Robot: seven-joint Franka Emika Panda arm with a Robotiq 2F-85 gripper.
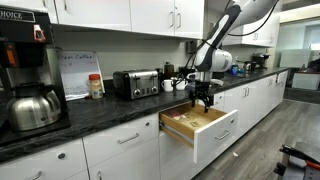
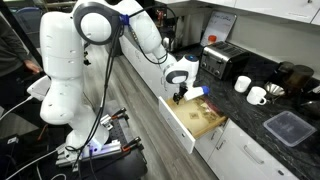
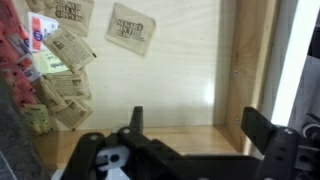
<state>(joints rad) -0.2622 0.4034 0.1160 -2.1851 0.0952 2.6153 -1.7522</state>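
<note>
My pincer (image 3: pixel 195 122) hangs open and empty. Its two fingers (image 3: pixel 137 118) are spread wide, with only bare wood showing between them. In both exterior views it points straight down into the pulled-out drawer (image 1: pixel 214 136). Everything in that drawer lies on its floor and none of it touches me. A lone packet (image 3: pixel 131 29) lies flat near the middle of the floor, well ahead of my left finger. A heap of packets (image 3: pixel 62 70) is crowded at the drawer's back, to the left in my wrist view, overlapping and tilted every which way. They look to me like small paper sachets: almost weightless, limp and easy to crumple, and hard to get under where they lie flat on smooth wood. I judge the lone packet best pinched across its short width at an edge, and one in the heap by a corner that sticks up. The part of the drawer right under me is bare. Above the drawer runs the dark counter (image 1: pixel 120 108), with a toaster (image 1: pixel 136 83) standing on it off to one side.
</note>
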